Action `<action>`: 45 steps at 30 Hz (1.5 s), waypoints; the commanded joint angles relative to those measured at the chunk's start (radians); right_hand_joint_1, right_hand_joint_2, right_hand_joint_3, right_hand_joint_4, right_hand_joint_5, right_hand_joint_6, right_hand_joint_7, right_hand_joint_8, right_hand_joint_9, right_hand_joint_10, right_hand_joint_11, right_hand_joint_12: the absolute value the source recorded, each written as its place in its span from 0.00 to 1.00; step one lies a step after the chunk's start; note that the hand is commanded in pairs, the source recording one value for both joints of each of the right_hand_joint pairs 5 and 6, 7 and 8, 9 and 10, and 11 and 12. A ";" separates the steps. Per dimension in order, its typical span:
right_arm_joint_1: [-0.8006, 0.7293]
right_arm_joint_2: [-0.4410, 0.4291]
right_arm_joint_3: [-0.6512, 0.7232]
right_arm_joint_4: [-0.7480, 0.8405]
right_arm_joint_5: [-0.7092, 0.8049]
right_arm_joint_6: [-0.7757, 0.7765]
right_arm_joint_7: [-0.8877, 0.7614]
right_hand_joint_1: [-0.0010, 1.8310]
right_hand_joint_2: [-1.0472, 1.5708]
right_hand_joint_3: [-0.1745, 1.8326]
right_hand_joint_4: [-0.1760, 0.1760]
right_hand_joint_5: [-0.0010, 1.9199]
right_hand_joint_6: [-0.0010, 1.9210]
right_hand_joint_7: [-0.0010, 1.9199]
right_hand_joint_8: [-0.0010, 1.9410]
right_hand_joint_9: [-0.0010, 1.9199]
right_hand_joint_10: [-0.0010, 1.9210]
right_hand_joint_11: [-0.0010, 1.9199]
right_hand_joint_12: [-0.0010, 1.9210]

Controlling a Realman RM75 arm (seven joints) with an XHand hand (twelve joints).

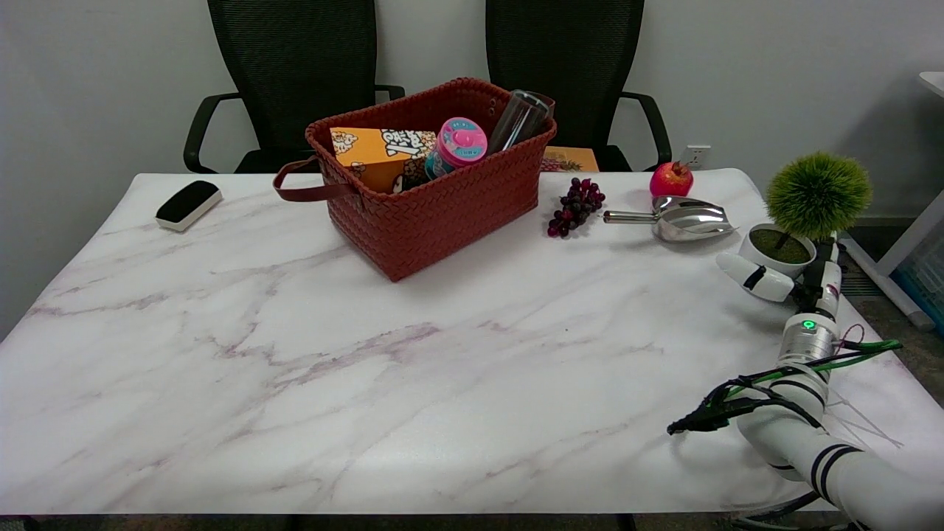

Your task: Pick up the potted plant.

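Observation:
The potted plant [816,193] is a round green ball on a short stem in a small white pot [767,257]. It stands upright at the table's right edge. My right hand [800,286] sits just in front of the pot, at its base. A white thumb [756,278] lies along the pot's near-left side, and the other fingers [827,267] reach up along its right side. The fingers are apart and bracket the pot without closing on it. The pot rests on the table.
A steel scoop [682,218], a red pomegranate [670,179] and dark grapes [575,206] lie left of the plant. A red woven basket [442,206] with boxes and a jar stands mid-table. A black-and-white eraser [188,204] lies far left. The table edge [870,324] runs close by the hand.

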 commanded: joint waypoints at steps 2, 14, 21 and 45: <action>0.027 0.001 -0.003 -0.017 -0.005 -0.030 0.004 0.58 0.30 0.29 0.50 0.00 0.00 0.09 0.09 0.00 0.00 0.10 0.10; 0.020 0.000 -0.003 -0.017 -0.005 -0.034 0.004 0.64 0.33 0.33 0.50 0.14 0.14 0.31 0.31 0.03 0.03 0.24 0.24; 0.010 -0.001 -0.003 -0.017 -0.001 -0.032 0.004 0.63 0.39 0.30 0.50 0.29 0.29 0.62 0.61 0.25 0.25 0.83 0.83; -0.008 -0.008 0.001 0.028 -0.060 0.030 0.004 0.60 0.68 0.27 0.50 0.59 0.59 0.94 0.92 0.79 0.79 1.00 1.00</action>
